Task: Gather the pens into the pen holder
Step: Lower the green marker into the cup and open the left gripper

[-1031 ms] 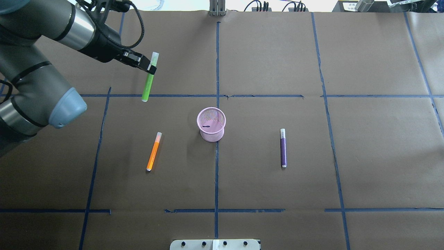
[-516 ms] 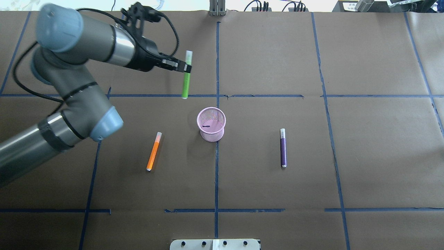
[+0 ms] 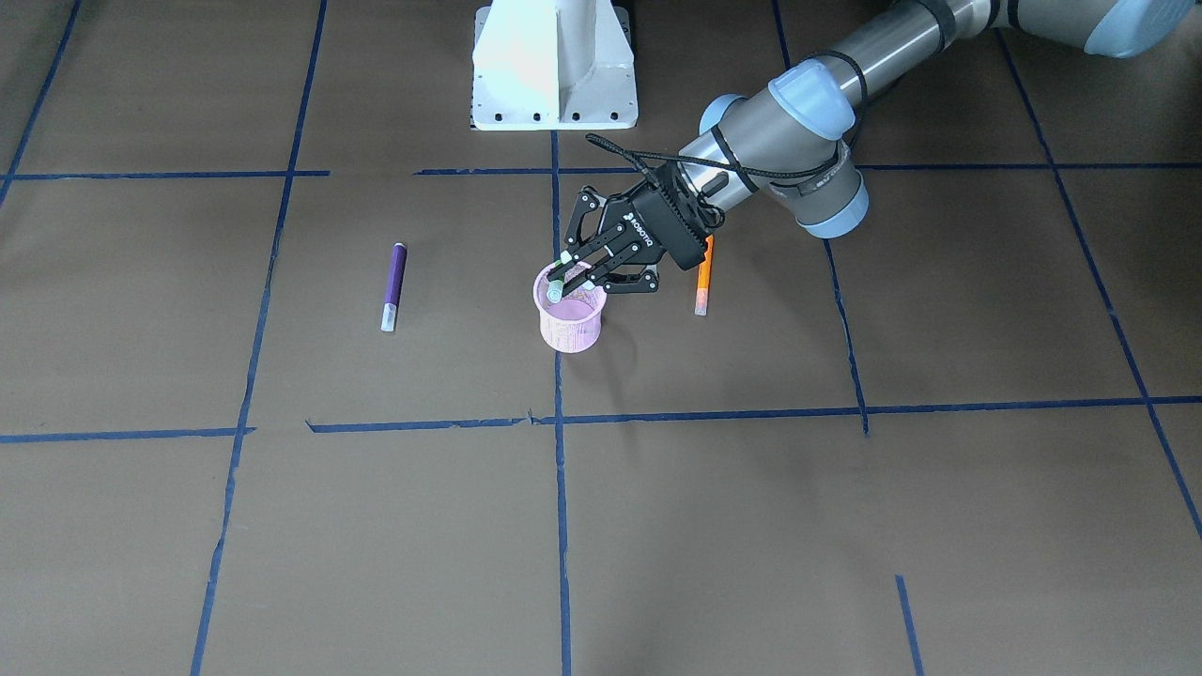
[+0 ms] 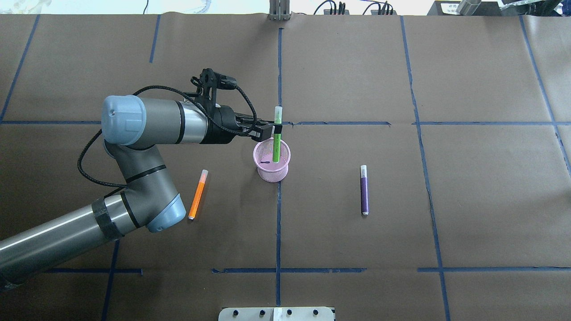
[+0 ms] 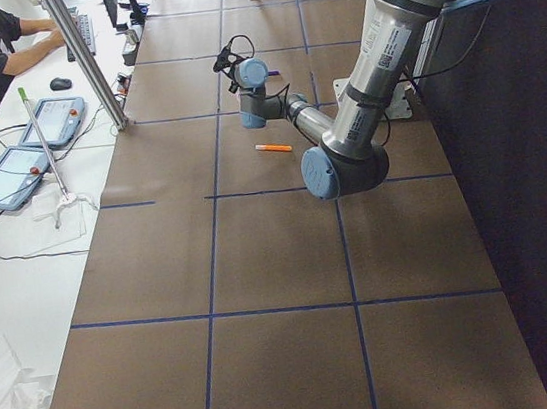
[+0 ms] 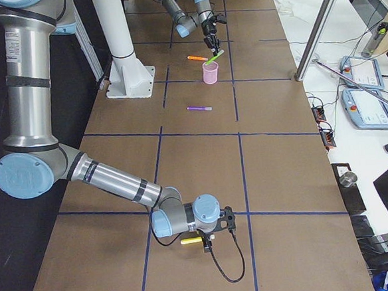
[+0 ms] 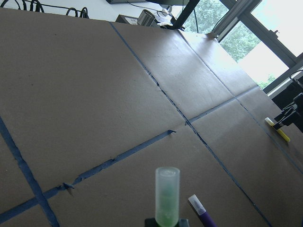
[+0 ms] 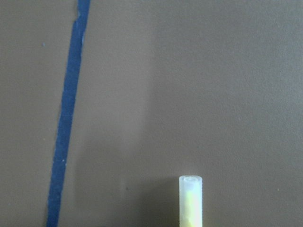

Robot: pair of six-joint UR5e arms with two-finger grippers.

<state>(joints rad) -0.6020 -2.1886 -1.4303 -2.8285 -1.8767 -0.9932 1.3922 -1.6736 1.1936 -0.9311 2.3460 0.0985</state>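
The green pen (image 4: 276,147) is held at a strong slant, cap up, with its lower end over the mouth of the cup (image 4: 272,175) and apparently just inside it; I can't tell how deep. The left gripper (image 4: 274,130) has its jaws closed on the barrel just below the cap, coming in sideways above the rim on the robot's left. My main worry is the release. The side view shows the pen leaning a lot, so if I let go from up here it could strike the rim and skip out, or tip over the edge, since it is longer than the cup is tall. The cup looks light and nothing holds it down, so a knock from the pen or a low finger could shove it or topple it. I'd judge it safer to lower further before opening, while watching that the fingers clear the rim. The orange pen (image 4: 197,196) lies flat on the table (image 4: 357,245) beneath the forearm, and a low retreat could sweep it. The purple pen (image 4: 364,191) lies well apart on the other side. The right gripper (image 6: 205,240) sits far off beside a yellow pen (image 6: 189,240); I cannot tell its grip.
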